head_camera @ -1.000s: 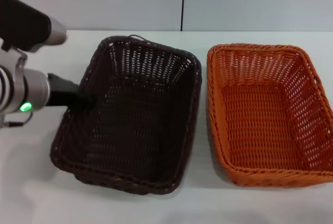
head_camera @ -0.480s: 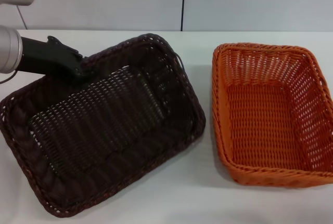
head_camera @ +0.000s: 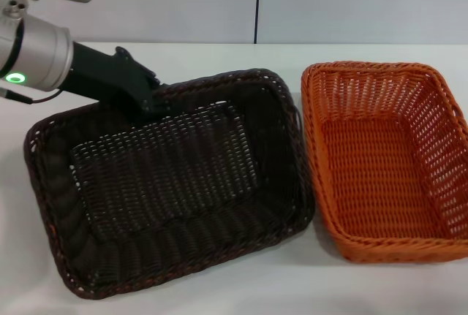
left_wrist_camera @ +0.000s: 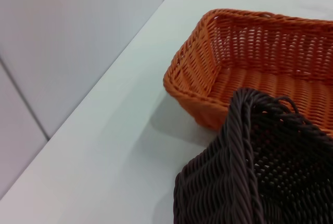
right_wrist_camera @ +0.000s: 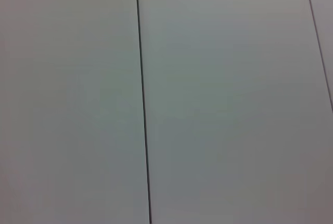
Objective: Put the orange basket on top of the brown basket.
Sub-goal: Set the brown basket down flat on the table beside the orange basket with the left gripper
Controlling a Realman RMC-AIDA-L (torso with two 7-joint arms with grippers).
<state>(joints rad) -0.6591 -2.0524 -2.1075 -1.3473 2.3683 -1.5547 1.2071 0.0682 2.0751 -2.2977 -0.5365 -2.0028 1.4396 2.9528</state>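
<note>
The brown basket (head_camera: 168, 183) is lifted and tilted over the left of the table. My left gripper (head_camera: 150, 99) is shut on its far braided rim. In the left wrist view its rim (left_wrist_camera: 244, 172) fills the near corner. The orange basket (head_camera: 380, 161) stands flat on the table at the right, empty, and also shows in the left wrist view (left_wrist_camera: 250, 52). The brown basket's right edge reaches the orange basket's left rim; I cannot tell if they touch. My right gripper is out of view; its wrist view shows only wall.
The white table (head_camera: 307, 278) runs under both baskets, with bare surface in front and behind. A grey panelled wall (head_camera: 329, 1) stands right behind the table's far edge.
My left gripper has lifted the brown basket off the table by its rim, turned it, and carried it right toward the orange basket. The orange basket has shifted a little to the right.
</note>
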